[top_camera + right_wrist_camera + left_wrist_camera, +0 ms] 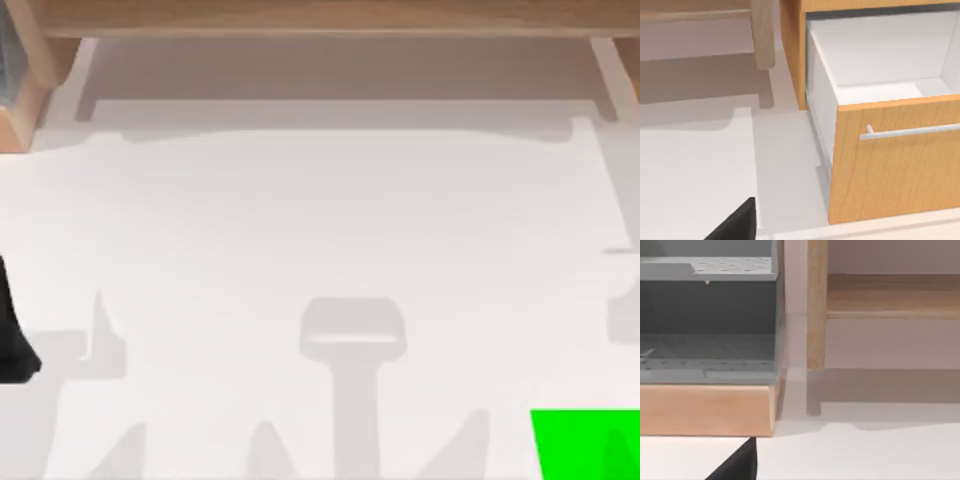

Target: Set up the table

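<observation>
The table (320,230) is a broad white matte surface spreading across the top view, with nothing standing on its middle. A black part of my left gripper (12,340) pokes in at the table's left edge. In the left wrist view a black tip of the left gripper (737,465) hovers over the white top. A black tip of my right gripper (737,222) shows the same way in the right wrist view, near a drawer.
A bright green square patch (585,445) lies at the front right. A wooden shelf on legs (330,18) runs along the back. A grey rack (707,315) on a wooden base (705,410) stands at the back left. An open wooden drawer (895,160) with a metal handle (912,131) is white inside.
</observation>
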{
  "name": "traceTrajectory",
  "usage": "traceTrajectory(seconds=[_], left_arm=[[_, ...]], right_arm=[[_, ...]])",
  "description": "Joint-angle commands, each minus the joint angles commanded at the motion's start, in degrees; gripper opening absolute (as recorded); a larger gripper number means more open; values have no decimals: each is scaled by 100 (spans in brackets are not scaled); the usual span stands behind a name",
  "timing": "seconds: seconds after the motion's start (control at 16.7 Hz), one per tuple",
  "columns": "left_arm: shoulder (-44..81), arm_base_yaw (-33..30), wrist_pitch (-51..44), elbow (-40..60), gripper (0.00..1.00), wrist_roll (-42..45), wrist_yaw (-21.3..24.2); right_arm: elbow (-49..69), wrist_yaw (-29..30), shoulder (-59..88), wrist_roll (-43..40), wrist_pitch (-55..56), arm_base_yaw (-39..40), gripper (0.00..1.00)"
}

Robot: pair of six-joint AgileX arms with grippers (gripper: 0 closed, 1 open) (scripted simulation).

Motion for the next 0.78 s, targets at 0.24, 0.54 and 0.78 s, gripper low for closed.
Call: traceTrajectory(seconds=[0.24, 0.54, 0.78], left_arm=[[0, 0, 0, 0, 100, 0, 0], [0, 0, 0, 0, 100, 0, 0], [0, 0, 0, 0, 100, 0, 0]], right_arm=[[2272, 57, 2377, -56, -1401, -412, 100], [5538, 44, 6007, -282, -3101, -882, 100], [8059, -8, 8737, -549, -4277, -1169, 100]])
